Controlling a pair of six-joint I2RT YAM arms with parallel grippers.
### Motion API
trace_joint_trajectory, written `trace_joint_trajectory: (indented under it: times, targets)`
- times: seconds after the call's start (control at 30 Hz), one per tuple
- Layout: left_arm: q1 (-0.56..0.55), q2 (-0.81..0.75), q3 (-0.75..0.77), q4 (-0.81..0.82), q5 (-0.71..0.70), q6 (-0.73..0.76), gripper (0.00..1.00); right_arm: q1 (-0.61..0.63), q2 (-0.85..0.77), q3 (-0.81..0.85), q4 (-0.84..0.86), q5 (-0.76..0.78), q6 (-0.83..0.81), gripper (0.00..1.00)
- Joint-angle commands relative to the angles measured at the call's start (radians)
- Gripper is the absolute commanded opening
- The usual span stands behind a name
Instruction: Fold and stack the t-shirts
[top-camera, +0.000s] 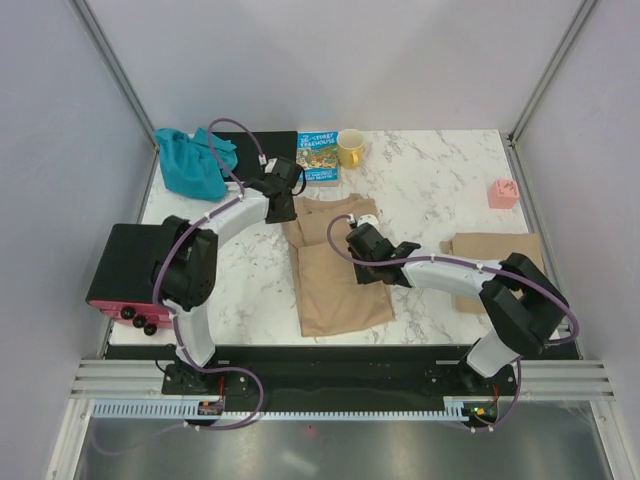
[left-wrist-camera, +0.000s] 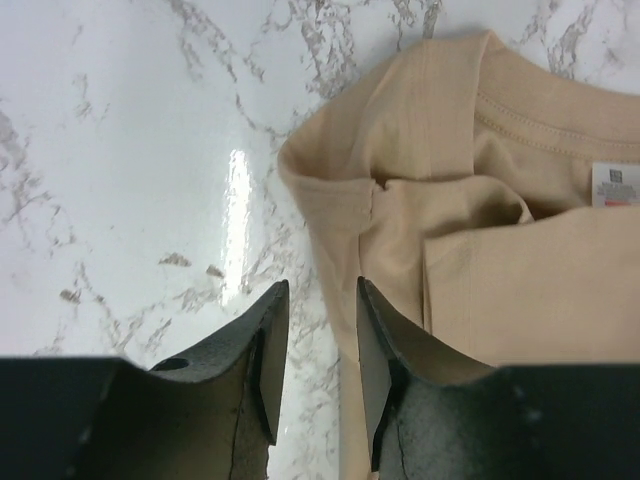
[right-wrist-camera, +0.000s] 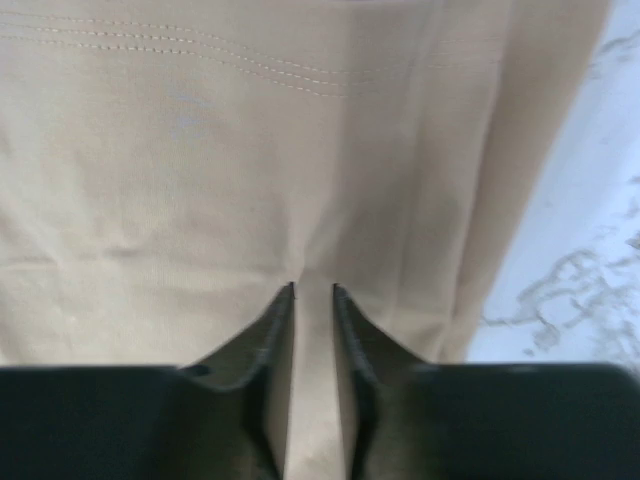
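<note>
The tan t-shirt (top-camera: 335, 290) lies flat in the middle of the table (top-camera: 440, 190), partly folded, with its collar toward the far edge. The left gripper (left-wrist-camera: 322, 290) hangs at the shirt's far-left corner, by the shoulder. Its jaws stand apart with marble and the shirt's edge showing between them. The cloth edge is just beside one finger, so this gripper grasps nothing. The right gripper (right-wrist-camera: 313, 290) is low over the body of the same shirt, near a stitched hem. Its jaws are only a little apart, and I cannot tell if a thin pinch of cloth sits between them or not. Further out, a second tan shirt (top-camera: 495, 250) lies already folded on the right side of the table. A teal garment (top-camera: 190, 160) waits crumpled at the far-left corner.

The cloth looks light, soft and limp. I judge that it will sag, will slide on the smooth marble, and will not keep a shape when it is lifted by one point. It seems better to take it at two corners of a doubled edge or a seam, where it is thicker, and to pinch all layers together.
</note>
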Motion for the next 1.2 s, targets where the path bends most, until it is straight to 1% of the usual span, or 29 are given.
trace_joint_trajectory:
  times: [0.0, 0.1, 0.17, 0.27, 0.3, 0.33, 0.37, 0.4, 0.47, 0.5, 0.6, 0.67, 0.9, 0.97, 1.03, 1.17]
  targets:
    - [0.000, -0.152, -0.058, 0.012, -0.023, 0.005, 0.41, 0.004, -0.118, 0.000, -0.016, 0.101, 0.023, 0.32]
    - [-0.001, -0.235, -0.159, 0.014, -0.001, -0.021, 0.41, 0.006, -0.157, -0.002, -0.036, 0.210, 0.040, 0.36]
    - [-0.009, -0.296, -0.200, 0.015, 0.028, -0.035, 0.42, 0.001, -0.181, -0.012, -0.040, 0.262, 0.044, 0.39]
    - [-0.041, -0.375, -0.298, 0.037, 0.086, -0.049, 0.43, -0.008, -0.196, -0.014, -0.065, 0.288, 0.055, 0.41]
    - [-0.052, -0.390, -0.352, 0.043, 0.097, -0.057, 0.45, -0.014, -0.188, -0.014, -0.071, 0.285, 0.061, 0.40]
    - [-0.069, -0.402, -0.375, 0.048, 0.121, -0.069, 0.47, -0.017, -0.184, -0.018, -0.076, 0.276, 0.060, 0.44]
    - [-0.075, -0.425, -0.401, 0.069, 0.141, -0.087, 0.47, -0.016, -0.182, -0.023, -0.083, 0.268, 0.060, 0.51]
    - [-0.080, -0.435, -0.456, 0.090, 0.170, -0.095, 0.47, -0.017, -0.187, -0.031, -0.082, 0.258, 0.066, 0.52]
    - [-0.090, -0.461, -0.510, 0.145, 0.235, -0.118, 0.48, -0.017, -0.211, -0.064, -0.070, 0.239, 0.077, 0.50]
    - [-0.100, -0.488, -0.561, 0.164, 0.274, -0.124, 0.49, -0.017, -0.222, -0.086, -0.069, 0.227, 0.084, 0.49]
    - [-0.121, -0.550, -0.640, 0.213, 0.327, -0.136, 0.55, -0.019, -0.265, -0.123, -0.057, 0.190, 0.094, 0.50]
    - [-0.132, -0.577, -0.667, 0.219, 0.336, -0.143, 0.56, -0.020, -0.285, -0.138, -0.066, 0.167, 0.106, 0.52]
    - [-0.169, -0.660, -0.745, 0.215, 0.456, -0.173, 0.56, -0.023, -0.349, -0.204, -0.119, 0.123, 0.167, 0.52]
    - [-0.179, -0.676, -0.759, 0.215, 0.473, -0.175, 0.56, -0.025, -0.384, -0.218, -0.123, 0.058, 0.172, 0.52]
    - [-0.207, -0.685, -0.768, 0.213, 0.483, -0.176, 0.56, -0.023, -0.411, -0.236, -0.131, 0.029, 0.178, 0.52]
    - [-0.244, -0.680, -0.790, 0.213, 0.522, -0.190, 0.56, -0.023, -0.405, -0.250, -0.181, 0.044, 0.178, 0.52]
